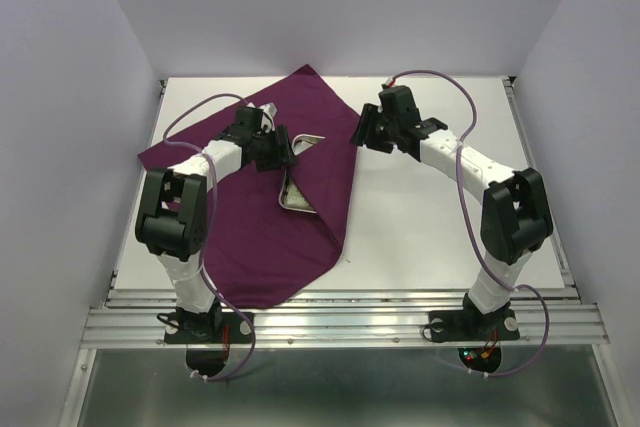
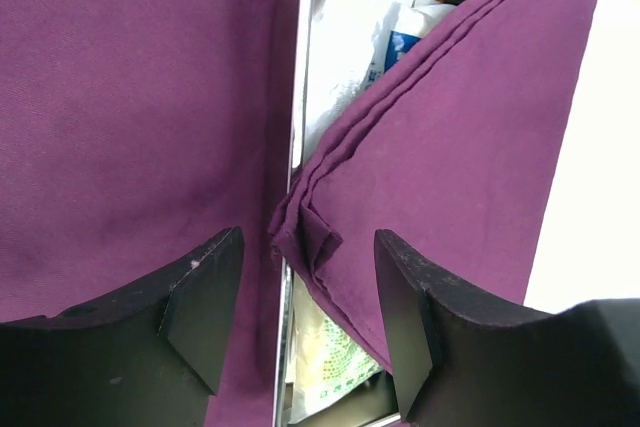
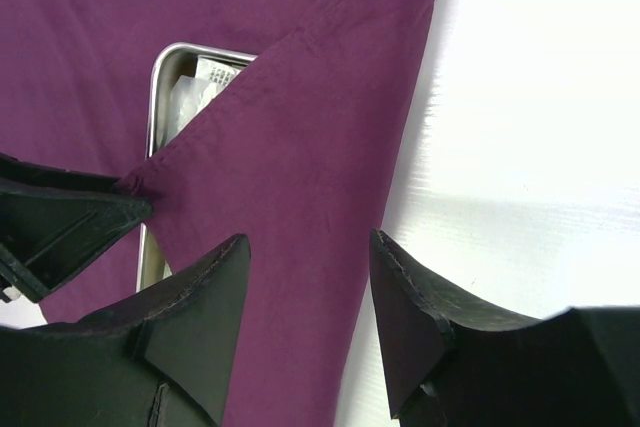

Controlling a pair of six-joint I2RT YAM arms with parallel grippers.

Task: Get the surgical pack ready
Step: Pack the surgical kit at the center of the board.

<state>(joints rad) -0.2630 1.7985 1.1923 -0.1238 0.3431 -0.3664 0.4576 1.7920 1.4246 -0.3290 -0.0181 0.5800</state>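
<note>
Left gripper (image 2: pixel 308 247) straddles cloth (image 2: pixel 130 97) folded diagonally over tray (image 2: pixel 297 97) lying front-to-back.

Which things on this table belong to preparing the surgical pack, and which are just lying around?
Part of the job: large dark-purple cloth; shiny rectangular steel tray, partly under it; white printed packets in the tray.
Just there: white tabletop; thin purple cables on the arms.

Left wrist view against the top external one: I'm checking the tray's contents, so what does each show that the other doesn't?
Only left wrist: printed packets inside the tray, and a bunched corner of the cloth inside the open left claw. Only top external: the right claw, the cloth's whole outline. Both: purple cloth folded over the steel tray.
</note>
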